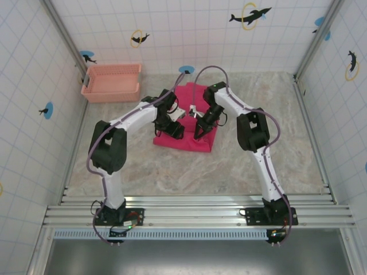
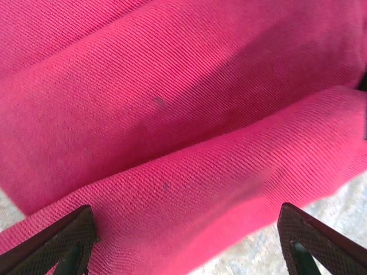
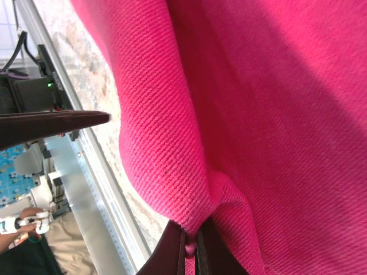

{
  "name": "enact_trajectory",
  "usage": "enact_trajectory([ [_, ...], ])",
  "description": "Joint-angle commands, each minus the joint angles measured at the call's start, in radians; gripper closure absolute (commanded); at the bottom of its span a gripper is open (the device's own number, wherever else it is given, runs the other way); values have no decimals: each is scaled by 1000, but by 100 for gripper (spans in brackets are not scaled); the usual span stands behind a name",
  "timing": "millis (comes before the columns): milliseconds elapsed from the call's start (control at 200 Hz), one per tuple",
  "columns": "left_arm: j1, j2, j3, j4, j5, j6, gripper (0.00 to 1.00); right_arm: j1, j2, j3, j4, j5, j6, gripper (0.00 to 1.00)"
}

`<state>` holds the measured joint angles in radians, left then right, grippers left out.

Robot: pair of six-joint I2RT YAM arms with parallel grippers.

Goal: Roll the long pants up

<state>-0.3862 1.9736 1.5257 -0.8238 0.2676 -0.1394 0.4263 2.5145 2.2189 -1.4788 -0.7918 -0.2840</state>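
Observation:
The long pants (image 1: 184, 97) lie folded as a magenta-red bundle in the middle of the table, with a rolled fold along the near edge. My left gripper (image 1: 172, 127) stands over the bundle's left part. In the left wrist view it (image 2: 188, 235) is open, its dark fingertips (image 2: 66, 240) wide apart on either side of the rolled fold (image 2: 189, 189). My right gripper (image 1: 200, 129) is at the bundle's right part. Its jaws (image 3: 192, 249) are shut on a pinched ridge of the pants (image 3: 172, 160).
A salmon-pink lattice basket (image 1: 111, 82) stands at the back left near the wall. Tiled walls enclose the table on three sides. A metal rail (image 1: 195, 209) runs along the near edge by the arm bases. Bare marbled tabletop (image 1: 172, 172) lies in front of the bundle.

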Motion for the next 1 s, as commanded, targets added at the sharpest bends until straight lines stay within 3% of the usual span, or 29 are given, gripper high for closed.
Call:
enact_trajectory([
  [0,-3,64,49,2,-24,-28,15,-39,5,57,47,68,57,94],
  [165,-1,128,85,-4,-36,-29,14,-50,-47,60,71,202,78,84],
  [210,-2,141,93,-10,-44,-28,14,-47,-95,27,100,277,70,84],
  [240,-2,147,97,-11,-44,-29,14,-45,-141,-8,137,329,70,79],
  [280,-2,155,101,-8,-39,-26,14,-43,-199,-59,172,349,40,71],
  [345,-1,168,115,-13,-46,-30,13,-42,-293,-131,224,371,15,70],
  [445,-2,194,143,-28,-40,-24,13,-13,-463,-347,365,356,-41,65],
  [525,-1,213,170,-42,-34,-10,13,71,-593,-538,491,501,-103,61],
  [626,4,224,193,-58,-38,6,12,179,-703,-730,623,590,-166,55],
  [796,25,229,194,-62,-21,6,11,308,-709,-865,730,720,-206,52],
  [996,33,225,180,-82,-12,70,11,353,-653,-907,869,863,-224,53],
])
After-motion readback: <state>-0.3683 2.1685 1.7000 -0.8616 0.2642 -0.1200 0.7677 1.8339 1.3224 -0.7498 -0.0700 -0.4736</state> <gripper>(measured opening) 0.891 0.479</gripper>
